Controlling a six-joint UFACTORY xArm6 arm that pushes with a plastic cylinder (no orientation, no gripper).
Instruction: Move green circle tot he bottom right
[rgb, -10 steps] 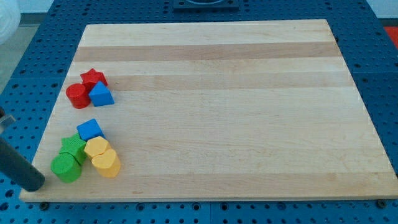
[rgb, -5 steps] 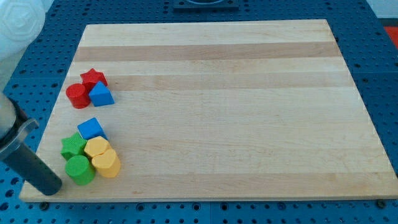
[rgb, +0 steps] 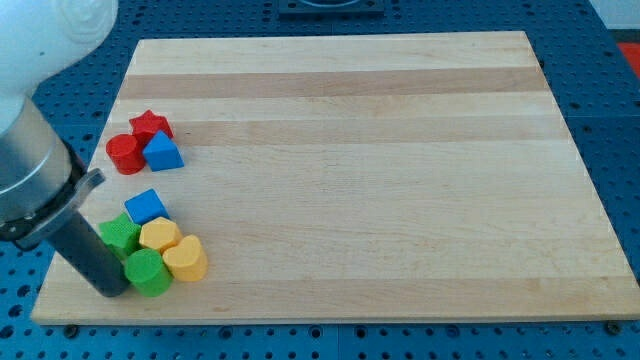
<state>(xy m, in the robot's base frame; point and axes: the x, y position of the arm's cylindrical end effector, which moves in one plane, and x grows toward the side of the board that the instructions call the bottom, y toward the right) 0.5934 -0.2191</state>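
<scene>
The green circle block (rgb: 150, 273) lies near the board's bottom left corner. My tip (rgb: 113, 287) touches its left side. Just right of the green circle lies a yellow block (rgb: 185, 258), touching it. Above them sit a green star block (rgb: 121, 236), partly hidden by my rod, another yellow block (rgb: 158, 236) and a blue block (rgb: 147, 206).
A red star (rgb: 150, 125), a red cylinder (rgb: 125, 153) and a blue triangle block (rgb: 163, 152) cluster at the view's left, higher up. The wooden board (rgb: 380, 180) lies on a blue perforated table. The arm's body fills the view's upper left.
My tip has moved right and pushed the green circle right along the bottom edge. The lower yellow block has shifted right with it.
</scene>
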